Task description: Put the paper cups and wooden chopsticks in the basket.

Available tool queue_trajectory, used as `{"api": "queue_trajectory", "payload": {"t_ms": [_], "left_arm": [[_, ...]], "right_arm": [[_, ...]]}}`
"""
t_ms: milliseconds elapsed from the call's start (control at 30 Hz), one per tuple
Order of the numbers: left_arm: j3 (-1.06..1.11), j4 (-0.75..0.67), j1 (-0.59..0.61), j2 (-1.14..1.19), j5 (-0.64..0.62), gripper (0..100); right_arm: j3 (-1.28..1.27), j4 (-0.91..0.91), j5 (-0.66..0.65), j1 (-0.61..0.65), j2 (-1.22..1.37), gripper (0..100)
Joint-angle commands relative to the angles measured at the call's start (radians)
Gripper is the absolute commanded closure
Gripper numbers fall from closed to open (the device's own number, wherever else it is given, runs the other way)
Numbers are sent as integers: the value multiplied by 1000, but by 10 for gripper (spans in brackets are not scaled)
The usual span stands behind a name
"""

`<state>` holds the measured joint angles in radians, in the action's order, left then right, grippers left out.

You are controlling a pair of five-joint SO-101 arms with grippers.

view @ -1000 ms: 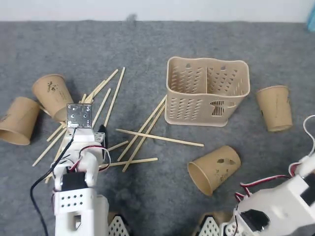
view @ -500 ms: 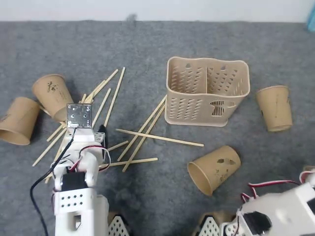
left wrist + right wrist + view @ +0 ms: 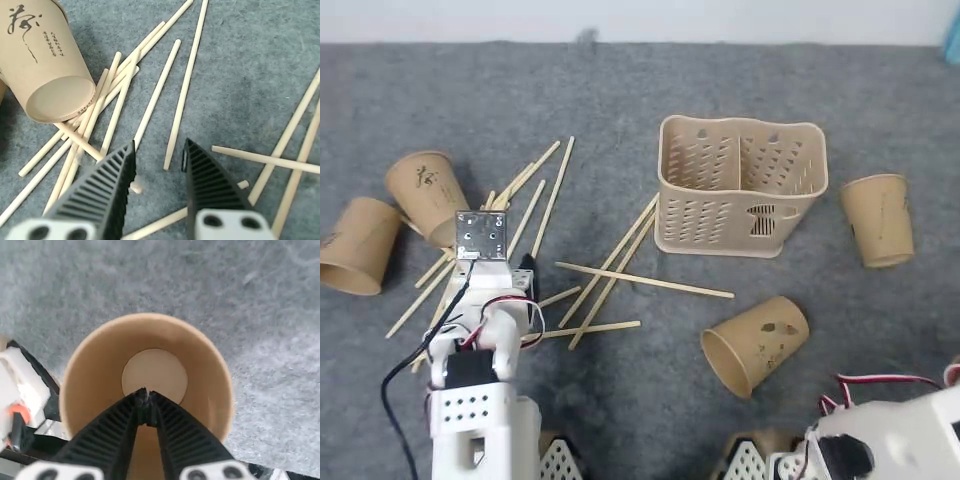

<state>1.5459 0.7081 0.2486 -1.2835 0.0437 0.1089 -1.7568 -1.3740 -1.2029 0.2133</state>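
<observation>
A beige slotted basket [image 3: 740, 185] stands upright at the middle back. Paper cups lie on their sides: two at the left [image 3: 425, 195] [image 3: 358, 245], one in front of the basket [image 3: 755, 343] and one to its right [image 3: 877, 218]. Wooden chopsticks [image 3: 645, 281] are scattered between the left cups and the basket. My left gripper [image 3: 159, 150] hangs open over loose chopsticks [image 3: 155, 95], next to a lying cup [image 3: 42, 65]. My right gripper [image 3: 146, 394] is shut, its tips over the open mouth of another paper cup [image 3: 100, 375].
Grey carpet [image 3: 620, 100] covers the table. The left arm [image 3: 485, 330] stands at the front left and the right arm's white body [image 3: 890, 440] at the front right edge. A white robot part with a red piece [image 3: 15, 390] sits beside the cup under my right gripper.
The right arm's white body has sunk toward the front edge of the high view. The left arm, cups, chopsticks and basket have not moved.
</observation>
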Motion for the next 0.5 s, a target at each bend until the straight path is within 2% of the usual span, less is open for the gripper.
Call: {"api": "queue_trajectory", "payload": {"t_ms": [0,167,467], "left_arm": [[-5,-26,3,-14,9,859],[-5,-26,3,-14,9,859],[-5,-26,3,-14,9,859]], "right_arm": [[12,-41,-46,-5,-56,991],[8,-41,-44,28,-119,991],[-84,-36,-11,102,-394,987]]}}
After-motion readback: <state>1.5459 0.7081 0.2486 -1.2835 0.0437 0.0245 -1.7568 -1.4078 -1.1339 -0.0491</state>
